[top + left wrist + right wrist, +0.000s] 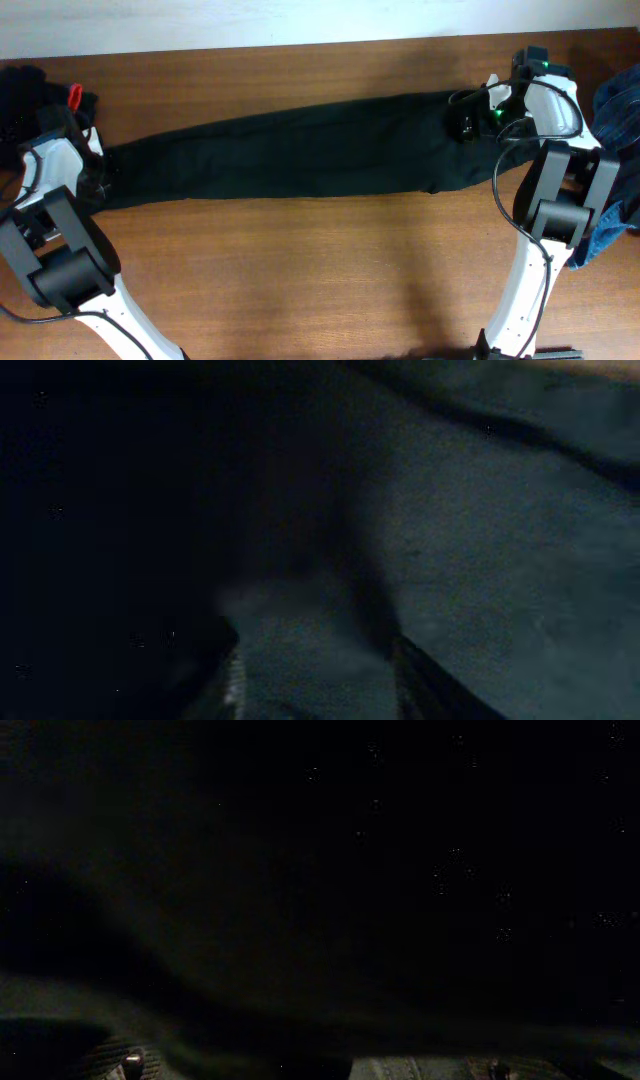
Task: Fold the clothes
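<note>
From overhead I see the black jeans (290,150) stretched in a long band across the middle of the counter (300,270). Their left end sits at my left end effector (95,168) near the frame's left edge, and their right end at my right end effector (468,112) in the upper right, with blue denim (620,115) heaped at the right edge. In the left wrist view the left fingers (228,682) stand partly apart low in the frame, with dark cloth lying loose in the gap. In the right wrist view the right fingers (125,1065) are spread wide along the bottom edge, clamping nothing, with black fabric filling the frame.
</note>
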{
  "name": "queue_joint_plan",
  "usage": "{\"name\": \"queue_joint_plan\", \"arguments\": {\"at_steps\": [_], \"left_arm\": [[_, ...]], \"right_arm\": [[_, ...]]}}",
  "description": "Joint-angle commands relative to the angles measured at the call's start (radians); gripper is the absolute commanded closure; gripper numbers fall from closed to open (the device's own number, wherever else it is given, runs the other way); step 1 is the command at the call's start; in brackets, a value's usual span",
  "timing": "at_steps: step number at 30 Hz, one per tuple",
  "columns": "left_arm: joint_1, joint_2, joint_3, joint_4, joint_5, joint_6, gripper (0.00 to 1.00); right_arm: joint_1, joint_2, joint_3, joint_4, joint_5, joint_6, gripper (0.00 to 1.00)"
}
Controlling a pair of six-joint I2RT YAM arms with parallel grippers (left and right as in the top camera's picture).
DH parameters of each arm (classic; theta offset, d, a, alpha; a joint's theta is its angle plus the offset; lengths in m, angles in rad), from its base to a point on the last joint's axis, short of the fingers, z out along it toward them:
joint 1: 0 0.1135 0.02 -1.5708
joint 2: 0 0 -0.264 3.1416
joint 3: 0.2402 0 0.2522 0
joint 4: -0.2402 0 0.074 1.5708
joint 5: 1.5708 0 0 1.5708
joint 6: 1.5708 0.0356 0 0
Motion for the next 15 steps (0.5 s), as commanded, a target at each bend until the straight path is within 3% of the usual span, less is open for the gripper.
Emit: {"name": "queue_joint_plan", "arguments": {"at_steps": [1,4,9,15], "left_arm": [[0.004,-0.011,0.106,-0.025,0.043,-0.002,0.44],[0.004,-0.064,0.208,-0.076,0.121,-0.004,0.39],[0.004,-0.150,0.367,-0.224,0.143,-0.130,0.34],[0.004,-0.192,0.385,-0.409,0.115,-0.136,0.13]], "right_arm": [[0.004,0.037,-0.017,0.011,0.013,0.002,0.01],[0.004,0.037,-0.017,0.011,0.013,0.002,0.01],[0.004,0.037,-0.017,0.011,0.013,0.002,0.01],[0.004,0.037,-0.017,0.011,0.013,0.002,0.01]]}}
